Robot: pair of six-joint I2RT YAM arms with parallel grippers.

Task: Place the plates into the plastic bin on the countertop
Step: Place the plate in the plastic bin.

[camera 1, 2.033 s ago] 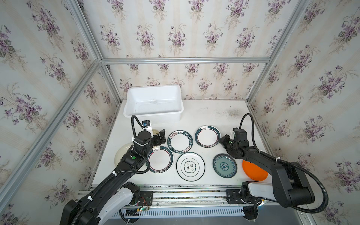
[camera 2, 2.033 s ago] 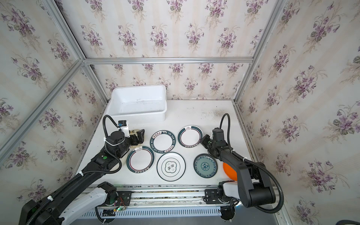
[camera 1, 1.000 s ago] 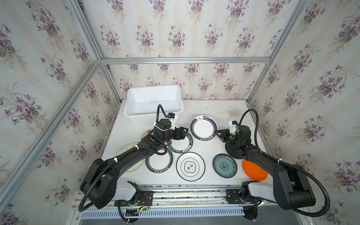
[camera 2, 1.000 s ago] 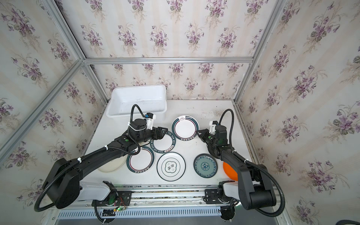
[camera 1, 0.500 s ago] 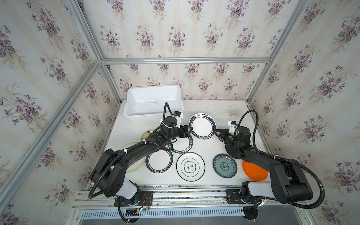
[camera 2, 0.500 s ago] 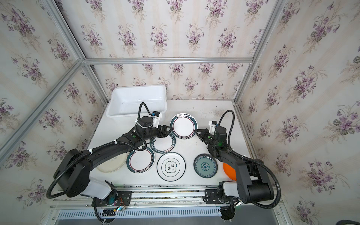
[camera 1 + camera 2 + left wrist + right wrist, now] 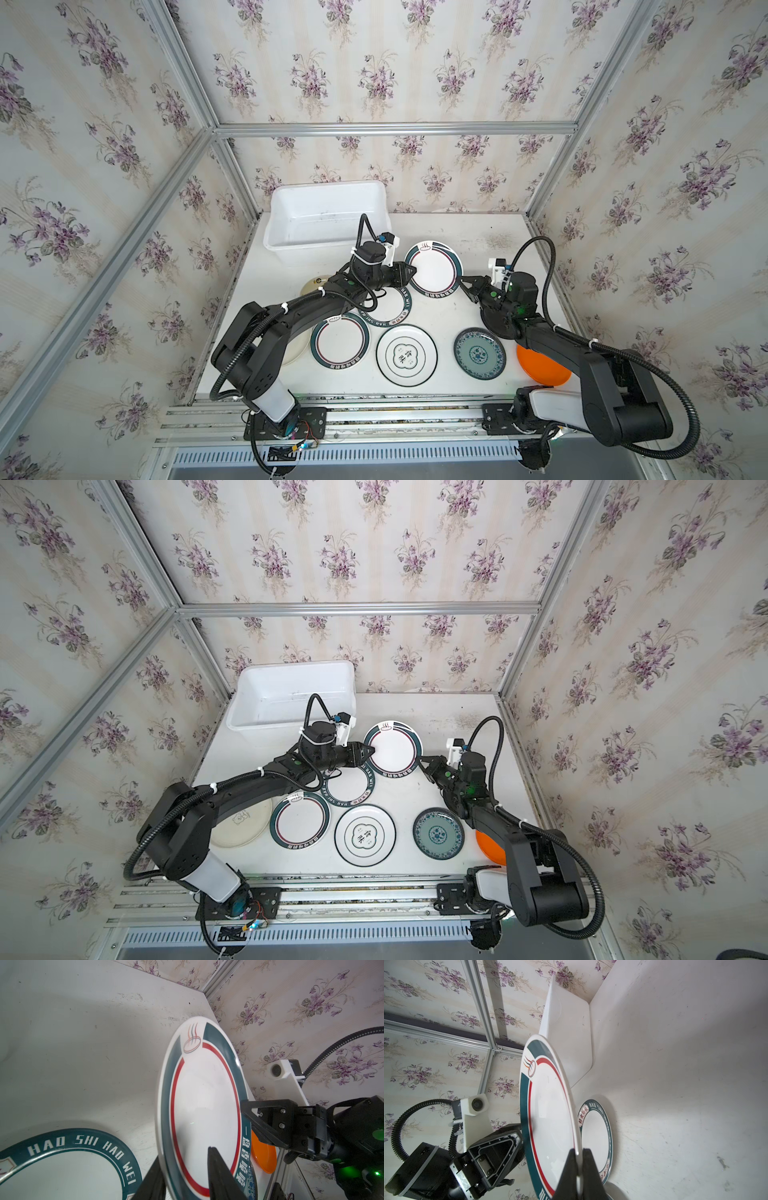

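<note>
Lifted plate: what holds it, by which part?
Right end effector pinches the plate by its rim; left end effector straddles the opposite rim, grip unclear.

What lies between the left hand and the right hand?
The green-banded plate with the red ring. In both top views it spans the gap: the right hand pinches one rim, and the left hand has its fingers straddling the opposite rim.

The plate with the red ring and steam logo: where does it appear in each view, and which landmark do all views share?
In a top view: the red-ring plate is just right of centre.
In a top view: it is at the centre.
Left wrist: mid-frame, seen at a slant.
Right wrist: lower half, left of centre.
Shared landmark: the HAO SHI HAO WEI plate, lying flat beside it.
</note>
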